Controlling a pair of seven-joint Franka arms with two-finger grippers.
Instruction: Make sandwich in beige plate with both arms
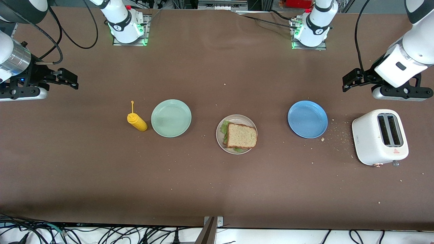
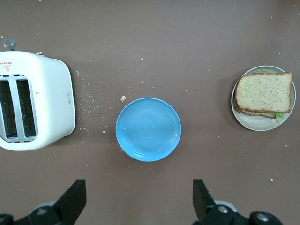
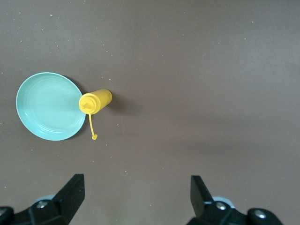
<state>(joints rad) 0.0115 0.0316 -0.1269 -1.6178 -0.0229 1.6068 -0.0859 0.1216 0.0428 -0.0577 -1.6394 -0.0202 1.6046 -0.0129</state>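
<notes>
Front view: the sandwich (image 1: 241, 135) lies flat on the beige plate (image 1: 237, 118), slightly skewed, lettuce poking out toward the right arm's end. Mint plate (image 1: 171, 118) and blue plate (image 1: 307, 119) hold nothing. Left gripper (image 1: 349, 82) and right gripper (image 1: 70, 80) hover with jaws released.

Red warning triangle on toaster (image 1: 379, 141); wording unreadable

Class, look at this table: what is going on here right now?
Nothing is being handled. A finished sandwich lies on the beige plate mid-table. The left gripper hangs open above the toaster end, the right gripper open over the other end; both arms wait. The blue plate and green plate hold nothing.
</notes>
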